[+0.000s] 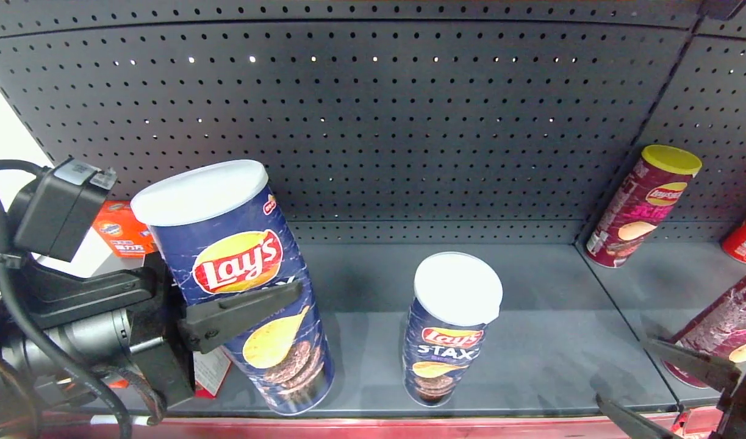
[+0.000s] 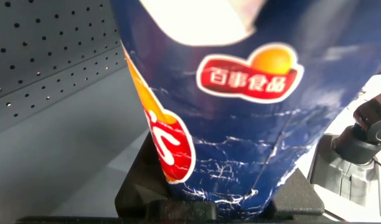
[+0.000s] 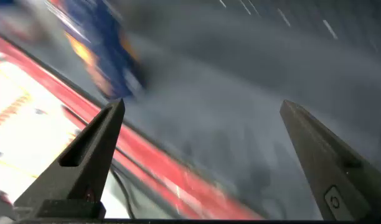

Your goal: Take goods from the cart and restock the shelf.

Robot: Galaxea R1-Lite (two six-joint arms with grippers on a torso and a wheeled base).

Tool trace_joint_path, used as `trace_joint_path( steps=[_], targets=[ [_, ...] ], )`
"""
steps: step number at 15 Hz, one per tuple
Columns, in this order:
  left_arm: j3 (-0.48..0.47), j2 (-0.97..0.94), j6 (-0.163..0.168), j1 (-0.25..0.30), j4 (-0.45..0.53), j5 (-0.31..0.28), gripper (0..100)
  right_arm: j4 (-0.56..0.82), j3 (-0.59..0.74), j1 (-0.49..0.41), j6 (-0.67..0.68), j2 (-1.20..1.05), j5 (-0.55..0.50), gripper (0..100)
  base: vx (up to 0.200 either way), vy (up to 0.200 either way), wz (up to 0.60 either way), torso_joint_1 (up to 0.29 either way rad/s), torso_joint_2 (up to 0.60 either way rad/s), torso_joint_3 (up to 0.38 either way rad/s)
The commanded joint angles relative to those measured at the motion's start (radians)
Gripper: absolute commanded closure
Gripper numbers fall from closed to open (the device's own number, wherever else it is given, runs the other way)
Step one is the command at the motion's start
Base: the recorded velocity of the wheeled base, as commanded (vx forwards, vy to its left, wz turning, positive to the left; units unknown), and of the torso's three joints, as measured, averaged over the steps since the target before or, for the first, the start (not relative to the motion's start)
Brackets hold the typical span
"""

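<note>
Blue chip can [image 1: 238, 268] is clamped between the jaws of my left gripper [image 1: 260, 302], leaning a little, with one finger lying across its front just under the logo. Its base is at the front left of the shelf [image 1: 531, 341]; I can't quite tell whether it touches the board. A second blue can [image 1: 452, 329] stands upright near the front edge, mid-shelf. My right gripper [image 1: 623, 371] hangs at the front right corner, jaws wide apart.

Red can [image 1: 745, 242], far right: cut off by the picture's edge. Orange box [image 1: 119, 231], far left: partly hidden behind the blue can [image 1: 238, 274].
</note>
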Motion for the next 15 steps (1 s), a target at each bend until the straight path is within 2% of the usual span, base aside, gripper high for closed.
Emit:
trace_joint_path(
  steps=[1, 4, 7, 8, 13, 14, 15],
  targets=[
    [-0.003, -0.001, 0.0, 0.0, -0.002, 0.0, 100, 0.124, 0.015, -0.05, 0.005, -0.156, -0.085, 0, 0.0, 0.0, 0.0, 0.0, 0.0, 0.0],
    [0.0, -0.001, 0.0, -0.008, -0.002, -0.002, 100, 0.228, 0.015, -0.093, 0.054, -0.284, -0.096, 0, 0.0, 0.0, 0.0, 0.0, 0.0, 0.0],
    [0.0, -0.001, 0.002, -0.011, -0.002, -0.002, 100, 0.363, 0.015, -0.252, 0.125, -0.405, -0.092, 0, 0.0, 0.0, 0.0, 0.0, 0.0, 0.0],
    [0.0, -0.001, 0.003, -0.011, -0.002, -0.002, 100, 0.436, 0.015, -0.321, 0.149, -0.486, -0.092, 0, 0.0, 0.0, 0.0, 0.0, 0.0, 0.0],
    [0.001, -0.005, 0.005, -0.011, -0.002, -0.002, 100, 0.936, 0.013, -0.496, 0.119, -0.985, -0.138, 0, 0.0, 0.0, 0.0, 0.0, 0.0, 0.0],
    [0.01, -0.005, 0.005, -0.011, -0.003, -0.002, 100, 0.919, 0.016, -0.496, 0.12, -0.976, -0.197, 0, 0.0, 0.0, 0.0, 0.0, 0.0, 0.0],
    [0.017, -0.006, 0.006, -0.011, -0.003, -0.002, 100, 0.916, 0.016, -0.495, 0.119, -0.976, -0.212, 0, 0.0, 0.0, 0.0, 0.0, 0.0, 0.0]
  ],
)
